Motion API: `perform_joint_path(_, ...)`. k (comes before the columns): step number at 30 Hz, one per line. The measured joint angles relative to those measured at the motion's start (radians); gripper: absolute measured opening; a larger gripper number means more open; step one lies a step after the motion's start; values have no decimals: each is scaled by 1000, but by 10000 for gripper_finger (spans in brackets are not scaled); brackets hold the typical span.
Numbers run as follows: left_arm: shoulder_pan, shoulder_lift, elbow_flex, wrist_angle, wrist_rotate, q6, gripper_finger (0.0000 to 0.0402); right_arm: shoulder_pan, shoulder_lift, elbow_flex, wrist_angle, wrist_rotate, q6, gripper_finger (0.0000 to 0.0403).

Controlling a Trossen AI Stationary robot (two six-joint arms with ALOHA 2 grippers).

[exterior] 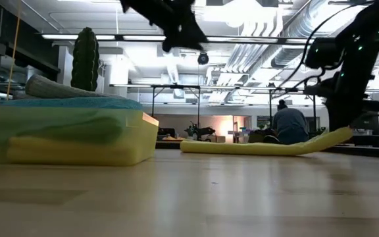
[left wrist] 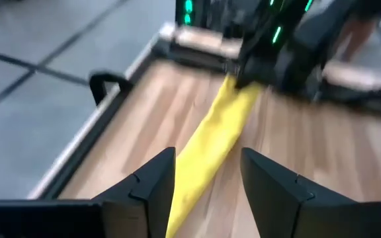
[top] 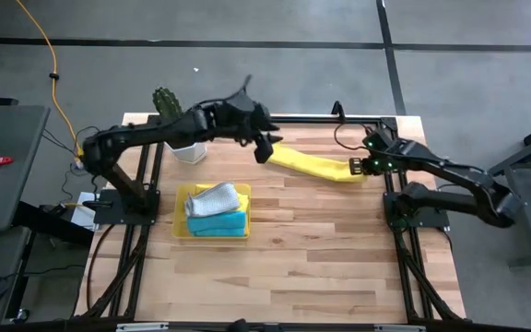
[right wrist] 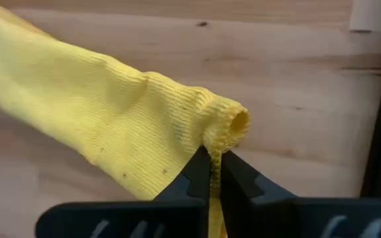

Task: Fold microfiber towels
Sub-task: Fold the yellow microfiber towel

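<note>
Yellow towel point(top: 316, 165): lying rolled on the table point(top: 321, 249), one end being pinched by the right gripper point(right wrist: 211, 173), fingers clamped. Left gripper point(left wrist: 207, 188): being held above the other end, fingers spread, nothing held.

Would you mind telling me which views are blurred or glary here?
Left wrist view: motion-blurred, smearing the right gripper and the far end of the yellow towel. Low view: ceiling lights glare. Right wrist view: sharp on the weave. High view: evenly lit.
</note>
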Motion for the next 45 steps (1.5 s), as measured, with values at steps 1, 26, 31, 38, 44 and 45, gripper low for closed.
perform_joint_path(1,-5,22,0,-4,1,12,156,5,-27,0,-15,-6,5,2)
perform_joint_path(26,12,451,0,124,-96,218,0,48,-137,64,-257,-72,0,0)
perform_joint_path(31,-1,453,-1,96,-93,259,0,74,-136,149,-287,-71,9,0)
perform_joint_path(38,-13,457,-1,98,-142,213,0,122,-127,211,-200,-102,83,0)
perform_joint_path(44,-14,424,-2,51,-128,189,0,186,-38,272,-86,-103,113,0)
perform_joint_path(45,-12,407,-2,50,-114,193,0,198,-16,283,-60,-103,113,0)
